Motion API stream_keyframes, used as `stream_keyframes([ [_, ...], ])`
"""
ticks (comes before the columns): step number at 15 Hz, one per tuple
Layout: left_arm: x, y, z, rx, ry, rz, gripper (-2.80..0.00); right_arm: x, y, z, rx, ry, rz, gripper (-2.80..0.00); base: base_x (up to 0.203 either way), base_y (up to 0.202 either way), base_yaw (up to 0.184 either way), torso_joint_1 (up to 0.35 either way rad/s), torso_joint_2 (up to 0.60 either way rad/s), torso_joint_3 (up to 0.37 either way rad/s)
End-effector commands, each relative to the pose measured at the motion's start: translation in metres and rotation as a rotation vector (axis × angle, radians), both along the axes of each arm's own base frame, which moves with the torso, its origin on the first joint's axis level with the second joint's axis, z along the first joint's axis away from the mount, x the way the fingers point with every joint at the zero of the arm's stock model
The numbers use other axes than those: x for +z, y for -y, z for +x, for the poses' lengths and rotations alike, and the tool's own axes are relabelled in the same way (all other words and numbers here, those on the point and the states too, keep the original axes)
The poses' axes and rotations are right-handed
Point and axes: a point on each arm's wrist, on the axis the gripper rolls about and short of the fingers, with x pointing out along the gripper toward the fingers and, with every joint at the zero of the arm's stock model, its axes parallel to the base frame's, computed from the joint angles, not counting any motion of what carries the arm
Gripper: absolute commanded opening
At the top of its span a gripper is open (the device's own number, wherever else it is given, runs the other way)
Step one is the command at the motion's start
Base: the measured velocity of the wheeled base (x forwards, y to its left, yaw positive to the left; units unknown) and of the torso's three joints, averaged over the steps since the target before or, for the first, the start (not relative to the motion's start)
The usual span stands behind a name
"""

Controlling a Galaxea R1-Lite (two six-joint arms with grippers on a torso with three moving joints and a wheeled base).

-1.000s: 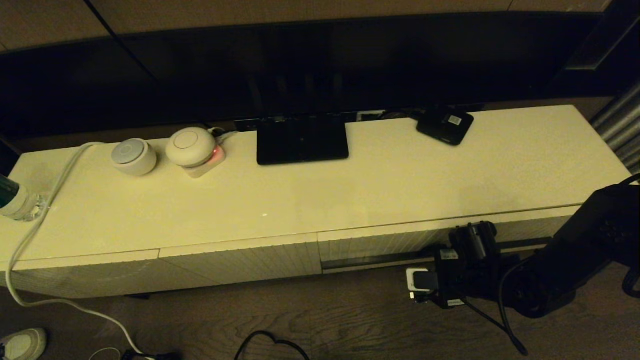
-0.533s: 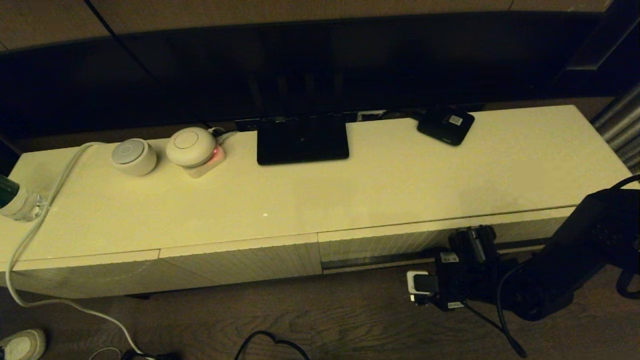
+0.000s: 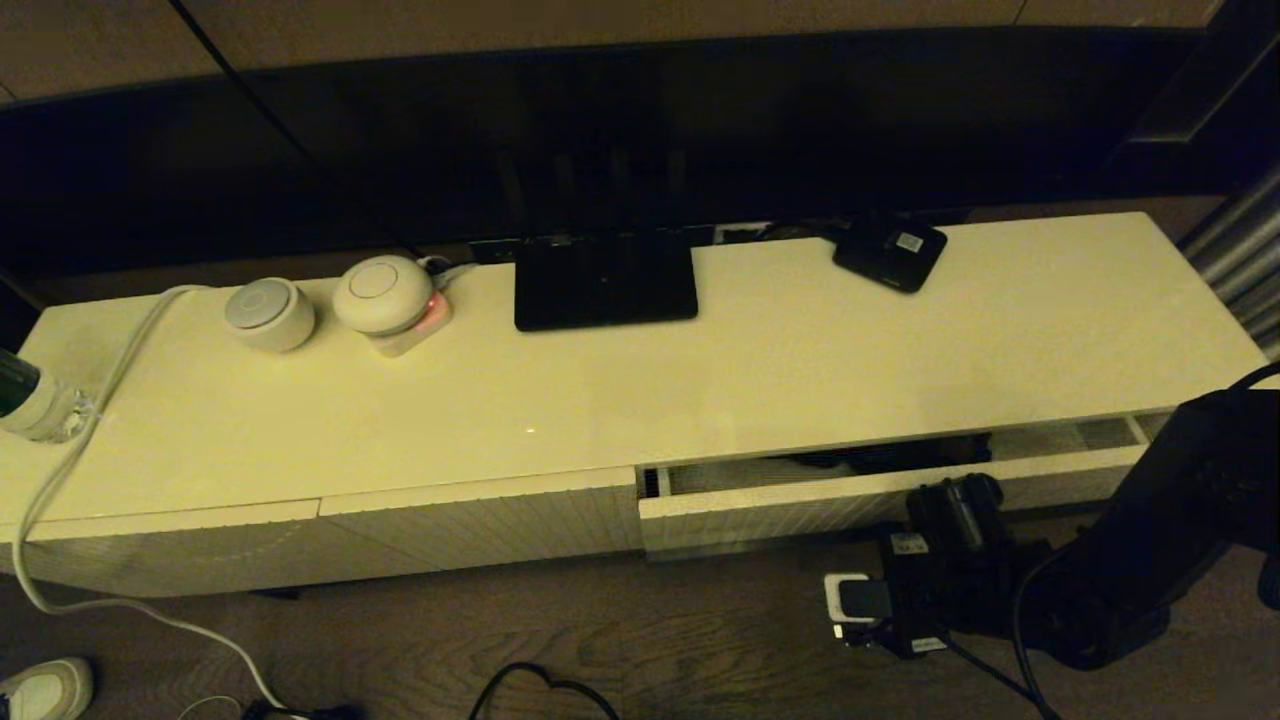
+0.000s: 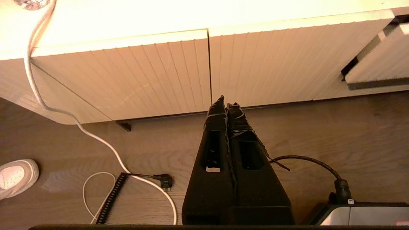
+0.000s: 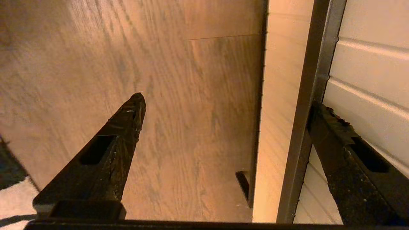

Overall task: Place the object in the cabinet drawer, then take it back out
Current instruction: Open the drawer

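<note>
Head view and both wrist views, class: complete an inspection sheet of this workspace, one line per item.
Surface: cabinet top, cream, glossy.
Job's things: drawer partly open; umbrella a dark shape inside, mostly hidden.
Clutter: stand base, small black box, round white devices, bottle at the left end.
Claws: right claw open, one finger at the drawer front's dark slot; left claw shut, over the floor before closed ribbed panels.
Cables: white cable over the left end; black cable on the floor.
Surroundings: wood floor, shoe, dark screen behind.

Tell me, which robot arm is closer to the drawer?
Right. The right gripper is at the drawer front, one finger hooked under its lower edge. The left gripper hangs by the closed panels further left, jaws shut.
</note>
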Motion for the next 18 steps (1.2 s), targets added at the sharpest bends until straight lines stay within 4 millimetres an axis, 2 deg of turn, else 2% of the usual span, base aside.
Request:
stream_keyframes([
  [1,-0.001,0.000,0.000,0.001,-0.003,0.000,-2.80,-0.005,0.002,-0.009,0.009,-0.030,-0.012,0.00,0.000,0.000,0.000,0.000,0.00,0.000],
  [9,-0.001,0.000,0.000,0.001,-0.003,0.000,-2.80,-0.009,0.012,-0.063,0.046,-0.149,-0.026,0.00,0.000,0.000,0.000,0.000,0.00,0.000],
  [15,-0.001,0.000,0.000,-0.001,-0.003,0.000,-2.80,0.029,0.016,-0.081,0.074,-0.029,0.035,0.00,0.000,0.000,0.000,0.000,0.00,0.000],
  [18,-0.001,0.000,0.000,0.001,-0.003,0.000,-2.80,0.047,0.023,-0.103,0.076,0.021,0.055,0.00,0.000,0.000,0.000,0.000,0.00,0.000],
])
